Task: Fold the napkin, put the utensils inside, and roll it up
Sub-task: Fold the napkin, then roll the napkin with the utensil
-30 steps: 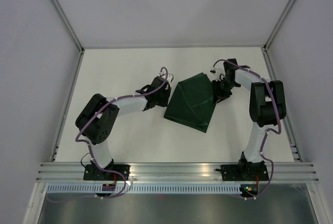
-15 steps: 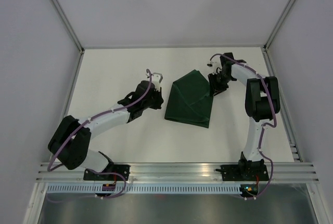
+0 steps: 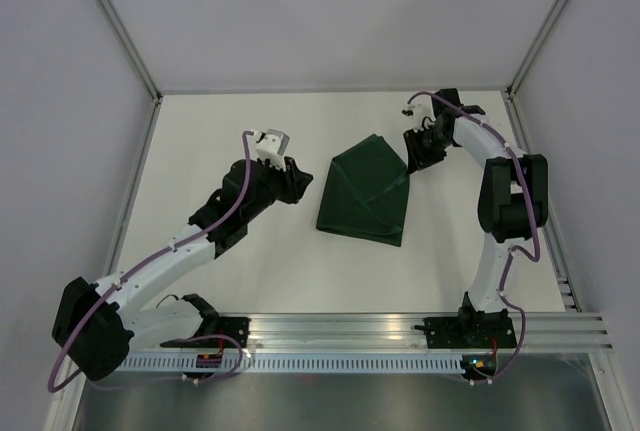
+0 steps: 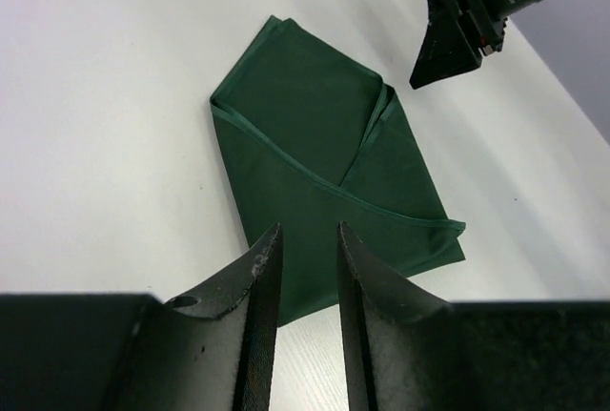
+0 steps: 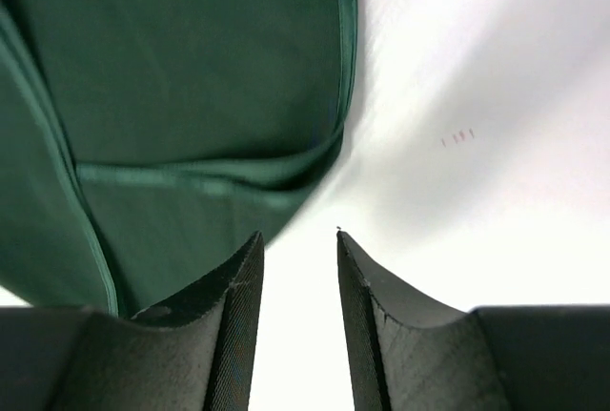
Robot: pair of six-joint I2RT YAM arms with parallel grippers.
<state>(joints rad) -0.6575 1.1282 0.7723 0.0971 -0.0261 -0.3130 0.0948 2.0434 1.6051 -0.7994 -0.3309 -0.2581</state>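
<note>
Napkin (image 3: 365,189) lies folded flat near the middle of the table (image 3: 300,271), with overlapping flaps and hemmed edges showing. Your left gripper (image 3: 297,181) sits just left of it, off the cloth. In the left wrist view its fingers (image 4: 262,268) stand a narrow gap apart with nothing between them. Your right gripper (image 3: 414,158) is at the napkin's far-right corner, fingers (image 5: 243,273) likewise slightly apart and empty, the cloth's corner just ahead of the tips.

Backed off the dark green glossy cloth napkin (image 3: 365,191).
Drew the black left gripper (image 3: 300,183) leftward, clear of its edge; shifted the black right gripper (image 3: 413,157) from the right corner toward the far side.
</note>
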